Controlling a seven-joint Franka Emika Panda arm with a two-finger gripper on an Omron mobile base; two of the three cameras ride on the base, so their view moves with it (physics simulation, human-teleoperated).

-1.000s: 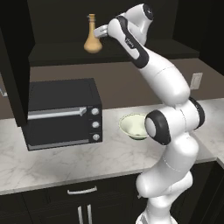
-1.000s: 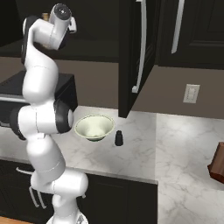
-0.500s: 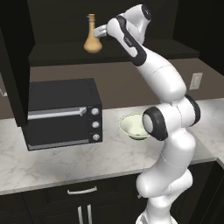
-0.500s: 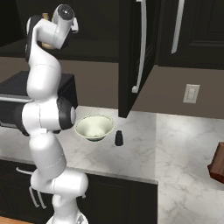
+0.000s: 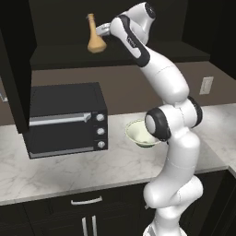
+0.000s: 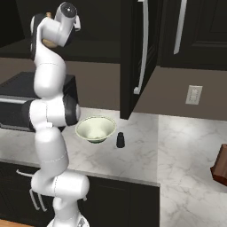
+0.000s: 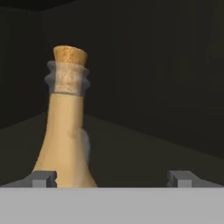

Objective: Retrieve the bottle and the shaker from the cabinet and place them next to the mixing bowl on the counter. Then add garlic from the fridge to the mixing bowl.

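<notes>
Claw at the bottle, not yet gripping

The gripper [image 7: 112, 178] stands fully open and empty inside the cabinet [image 5: 138, 50]. The bottle [image 7: 65, 127] leans to one side on the shelf just ahead, off-centre beside one fingertip [image 7: 43, 178], so the jaws must shift sideways to straddle it.

Matt tan bottle [image 7: 65, 140] with a rough cork stopper [image 7: 70, 55]; polished marbled stone counter [image 5: 69, 173]; smooth glazed bowl [image 6: 94, 129].
</notes>
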